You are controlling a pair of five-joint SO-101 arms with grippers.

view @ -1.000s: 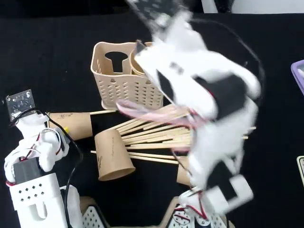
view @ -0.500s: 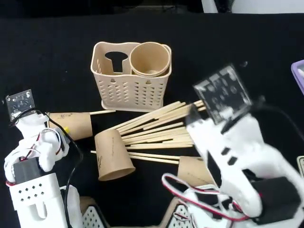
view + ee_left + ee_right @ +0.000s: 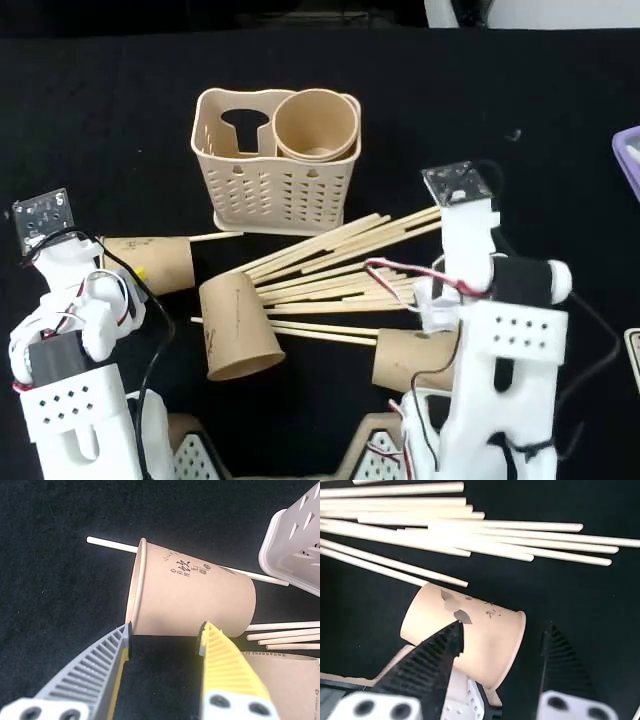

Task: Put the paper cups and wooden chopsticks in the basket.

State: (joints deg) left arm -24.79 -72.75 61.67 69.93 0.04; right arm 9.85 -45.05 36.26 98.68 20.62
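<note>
A beige basket [image 3: 268,165] stands at the back with two nested paper cups [image 3: 315,124] upright in its right compartment. Three paper cups lie on their sides on the black table: one at the left [image 3: 150,262], one in the middle [image 3: 238,325], one at the right [image 3: 408,358]. Wooden chopsticks [image 3: 335,280] fan out between them. My left gripper [image 3: 166,635] is open, its jaws level with the left cup [image 3: 190,597], which rests on a chopstick [image 3: 110,544]. My right gripper [image 3: 503,629] is open above the right cup [image 3: 465,632], one finger over its side.
The left arm [image 3: 65,345] sits at the front left and the right arm [image 3: 495,340] at the front right. A purple object [image 3: 630,150] is at the right edge. More chopsticks [image 3: 470,530] lie beyond the right cup. The basket's corner [image 3: 295,545] is near the left cup.
The right arm has swung back from over the basket to the front right, ending above the right cup. The left arm has not moved.
</note>
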